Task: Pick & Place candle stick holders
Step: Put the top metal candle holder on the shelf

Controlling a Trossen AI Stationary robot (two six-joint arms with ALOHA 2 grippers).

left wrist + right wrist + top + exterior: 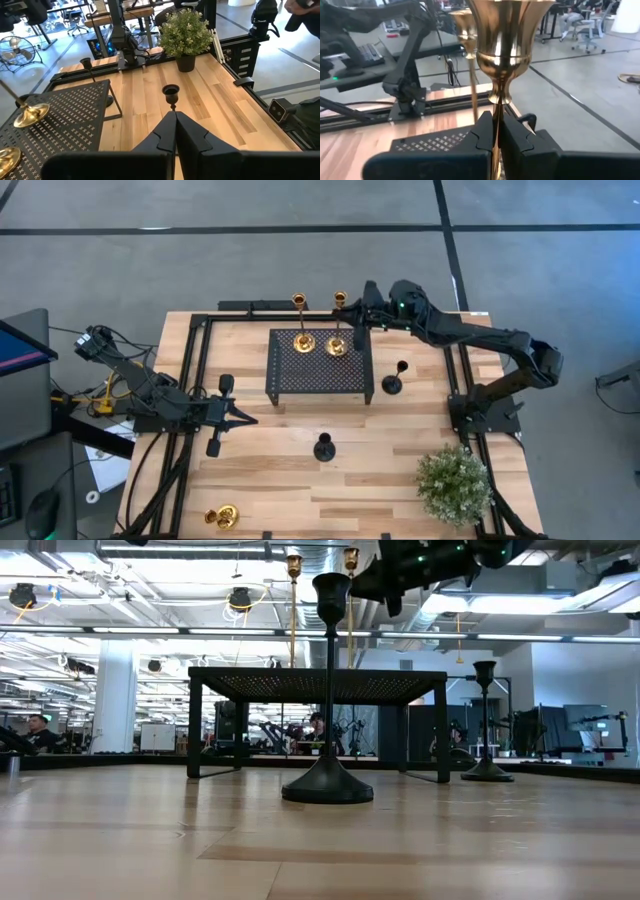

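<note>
Right gripper [358,320] jaws clamped on tall gold candle stick holder [338,346] standing on perforated stand [320,380]; left gripper [240,416] shut, empty, idle over tabletop [400,450]. Risk: sideways tug toppling holder into neighbouring tall gold one [303,340]

Two tall gold holders [304,340] [337,345] upright, two black [324,447] [392,385] upright, short gold [222,517] upright.

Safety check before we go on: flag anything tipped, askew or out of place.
No oddity: the short gold holder stands upright at the table's near left corner. The other holders stand upright; the right pincer grips a tall gold holder on the stand.
</note>
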